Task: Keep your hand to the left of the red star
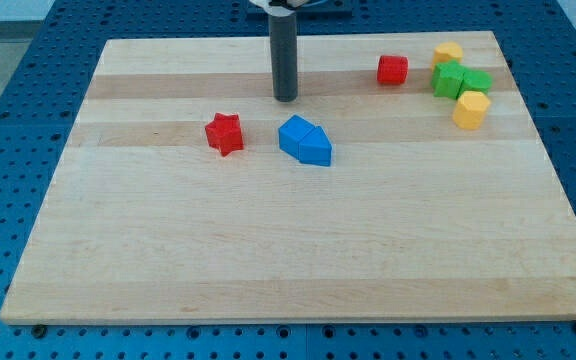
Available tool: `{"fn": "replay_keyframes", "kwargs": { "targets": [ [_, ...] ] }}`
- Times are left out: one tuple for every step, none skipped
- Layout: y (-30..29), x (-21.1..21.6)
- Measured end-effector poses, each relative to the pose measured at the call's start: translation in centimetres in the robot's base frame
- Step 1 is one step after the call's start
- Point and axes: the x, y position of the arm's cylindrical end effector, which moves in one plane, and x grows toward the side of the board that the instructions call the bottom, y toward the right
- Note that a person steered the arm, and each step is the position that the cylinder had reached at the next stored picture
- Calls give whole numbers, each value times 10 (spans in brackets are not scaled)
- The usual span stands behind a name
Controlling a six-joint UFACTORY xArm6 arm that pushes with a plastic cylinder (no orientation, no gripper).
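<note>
Bright, even overhead light falls across a pale wooden board, leaving only short, soft shadows at the base of the red star and under the joined blue blocks. A faint sheen runs down the dark rod to my tip, which casts a small dim patch on the wood beside it, while the board itself shows no harsh glare. Focus is sharp from the near edge to the far corner, with wood grain legible throughout and straight edges showing little visible distortion.
</note>
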Motion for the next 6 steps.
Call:
{"fn": "replay_keyframes", "kwargs": {
  "targets": [
    [-13,0],
    [-24,0],
    [-42,0],
    [-101,1],
    [-152,8],
    [-171,40]
  ]
}}
